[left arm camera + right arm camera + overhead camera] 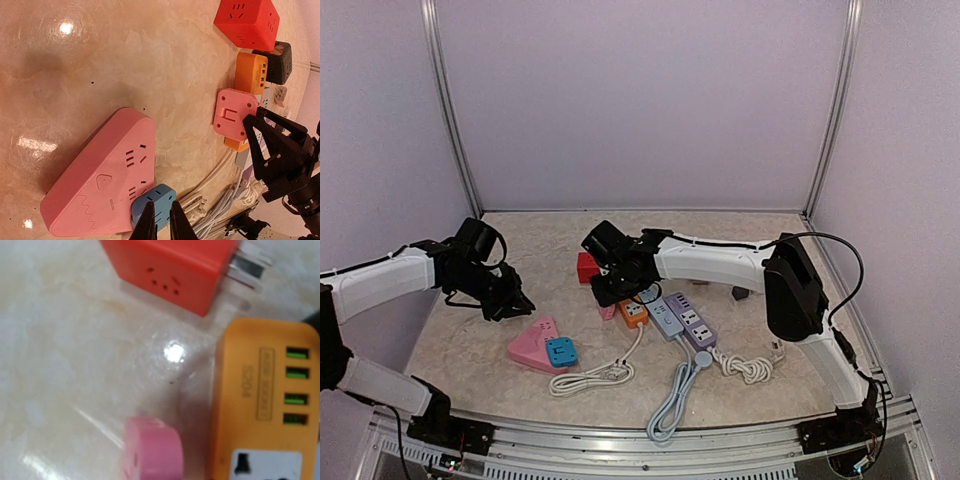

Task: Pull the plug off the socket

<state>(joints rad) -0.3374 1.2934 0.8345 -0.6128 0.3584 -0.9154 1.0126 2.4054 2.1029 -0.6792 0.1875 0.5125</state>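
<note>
Left pincer (162,224), tips together and empty, hangs far-left of the blue plug (152,202) seated in the pink socket (100,185) near-left on the surface (75,75), while right pincer (604,293), gap unreadable, hovers at the pink plug (235,112) beside the orange strip (265,400).

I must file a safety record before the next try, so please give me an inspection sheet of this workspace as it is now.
Surface: glossy beige marbled table, light glare.
Job's things: blue plug seated in pink triangular socket.
Clutter: red cube, small pink adapter, orange strip, grey-blue strip, purple strip, black adapter.
Grippers: left claw nearly shut, empty, aimed at the blue plug, apart from it; right claw beside the small pink adapter, jaw state unclear.
Cables: two white cords, one grey cord, loosely coiled near the front edge.
Surroundings: plain pale walls, metal frame posts.
</note>
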